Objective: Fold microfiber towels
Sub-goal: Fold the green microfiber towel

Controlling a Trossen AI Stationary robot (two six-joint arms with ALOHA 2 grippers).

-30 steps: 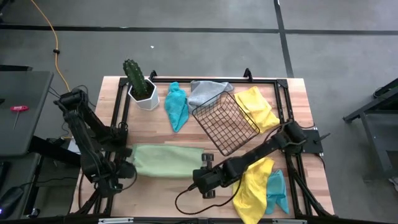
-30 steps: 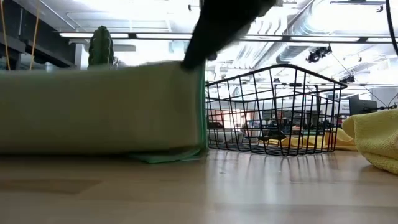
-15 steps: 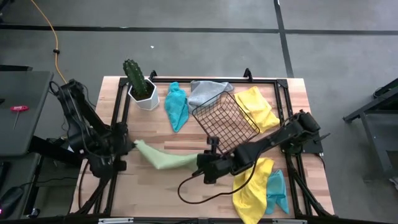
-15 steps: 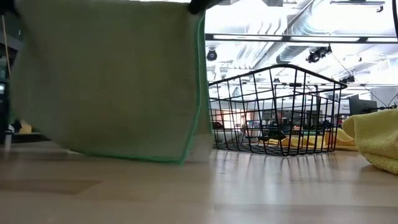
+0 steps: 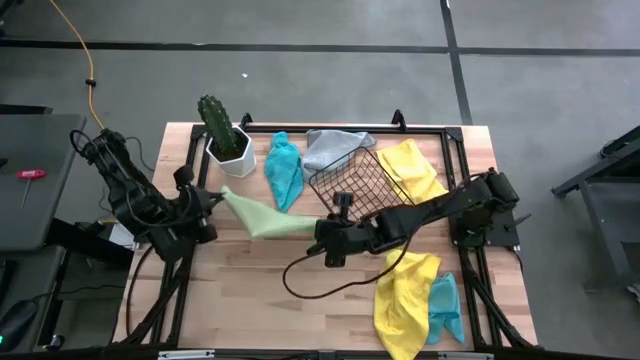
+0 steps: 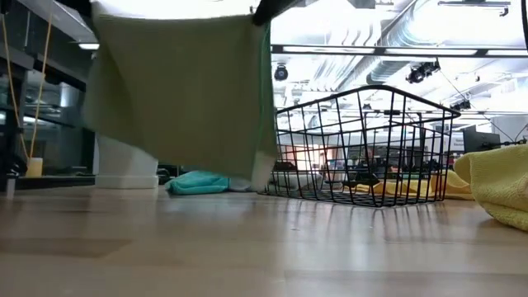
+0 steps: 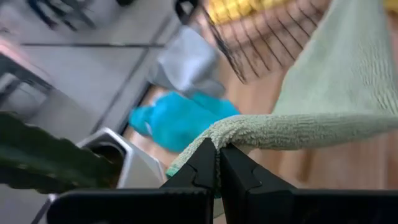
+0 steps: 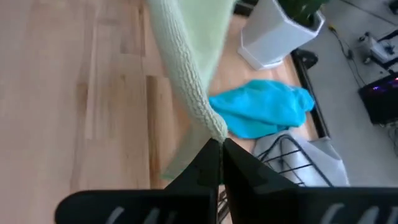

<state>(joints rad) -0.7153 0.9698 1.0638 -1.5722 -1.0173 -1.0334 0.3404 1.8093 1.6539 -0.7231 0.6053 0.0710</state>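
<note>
Towel, light green (image 5: 262, 217), hangs stretched between 2 grippers: left gripper (image 5: 213, 196) and right gripper (image 5: 318, 229) each pinch a corner, long axis left-right.

Both claws have lifted the light green towel (image 5: 262, 218) off the table and carried it toward the cactus.

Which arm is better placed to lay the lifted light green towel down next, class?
Neither alone: left claw and right claw are each shut on a corner of the light green towel, hanging between them above the table.
</note>
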